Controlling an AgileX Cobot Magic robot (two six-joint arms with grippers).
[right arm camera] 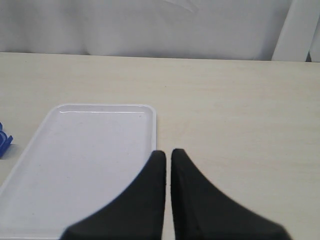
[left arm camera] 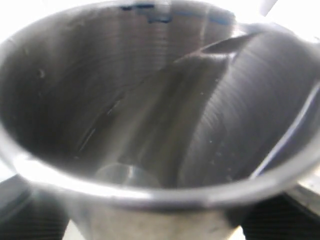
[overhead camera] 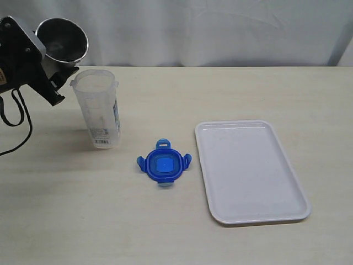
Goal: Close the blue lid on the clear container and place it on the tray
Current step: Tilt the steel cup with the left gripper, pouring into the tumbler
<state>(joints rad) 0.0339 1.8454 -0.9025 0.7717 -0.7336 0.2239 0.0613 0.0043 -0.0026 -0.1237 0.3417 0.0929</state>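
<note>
The clear container (overhead camera: 99,110) stands upright and open-topped on the table at the left, label facing front. To its right, the blue lid (overhead camera: 164,164) lies flat on the table with its tabs spread, just left of the white tray (overhead camera: 251,171). My left gripper (overhead camera: 54,74) is shut on a grey steel cup (overhead camera: 63,40), held tilted just above and left of the container's mouth. The cup's inside (left arm camera: 150,100) fills the left wrist view. My right gripper (right arm camera: 168,152) is shut on nothing, with the tray in its view; a sliver of the lid (right arm camera: 4,142) shows.
A white curtain backs the beige table. A black cable (overhead camera: 19,127) hangs from the left arm down to the table at the far left. The tray holds nothing.
</note>
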